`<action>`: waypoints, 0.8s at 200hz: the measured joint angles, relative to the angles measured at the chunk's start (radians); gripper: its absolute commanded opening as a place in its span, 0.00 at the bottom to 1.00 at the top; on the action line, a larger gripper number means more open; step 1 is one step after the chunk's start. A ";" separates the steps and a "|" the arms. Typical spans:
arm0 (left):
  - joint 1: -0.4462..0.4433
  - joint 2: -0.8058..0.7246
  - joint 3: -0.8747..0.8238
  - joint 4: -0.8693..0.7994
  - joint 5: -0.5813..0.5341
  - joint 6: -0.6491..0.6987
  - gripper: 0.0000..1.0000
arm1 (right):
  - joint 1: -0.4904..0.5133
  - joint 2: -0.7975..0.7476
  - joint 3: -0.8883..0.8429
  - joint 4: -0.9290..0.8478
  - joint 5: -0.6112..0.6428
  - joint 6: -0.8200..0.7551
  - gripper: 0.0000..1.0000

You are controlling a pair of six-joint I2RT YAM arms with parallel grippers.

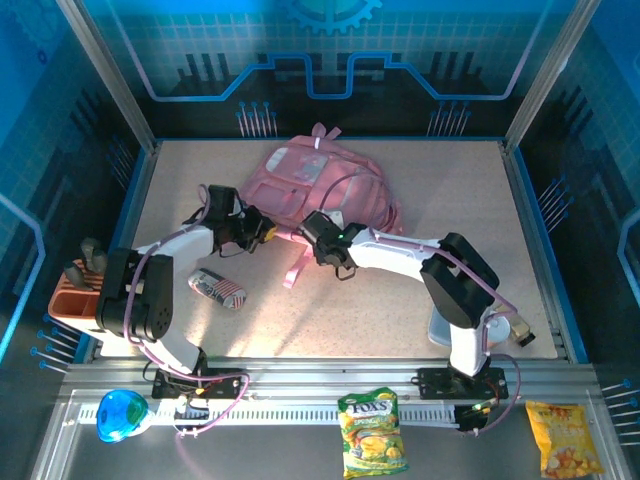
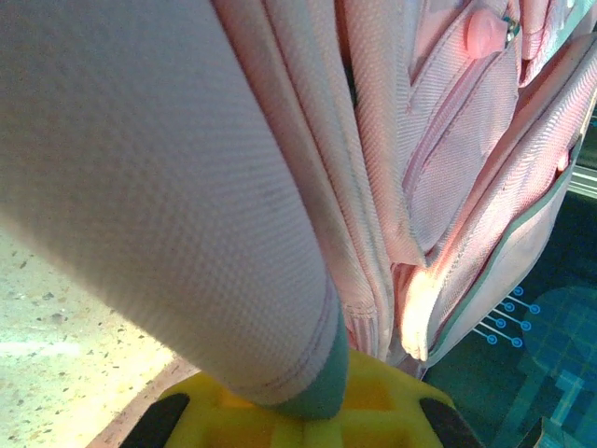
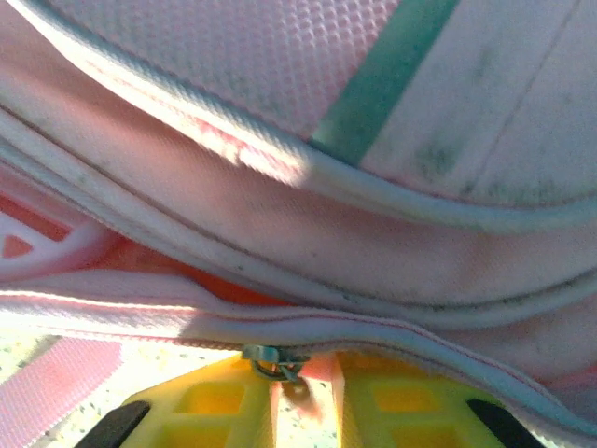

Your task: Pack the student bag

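The large soft pink fabric student bag [image 1: 320, 180] lies far-centre on the bench [image 1: 450, 200]. My left claw [image 2: 308, 411] is clamped on its fabric, probably to anchor it while the right claw [image 3: 289, 383] is open at the metal zip pull [image 3: 270, 362].

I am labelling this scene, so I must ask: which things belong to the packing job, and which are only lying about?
Job: student bag, left tool gripping it and right tool, perhaps striped packet.
Lying about: green sweet bag, yellow snack bag, blue object, orange holder.

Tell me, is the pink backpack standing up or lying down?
Lying down: the student bag lies flat on the table, pockets facing up.
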 measured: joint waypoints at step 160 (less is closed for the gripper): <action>0.058 0.006 0.034 -0.041 0.001 0.031 0.00 | -0.015 -0.116 -0.144 -0.009 0.089 0.065 0.00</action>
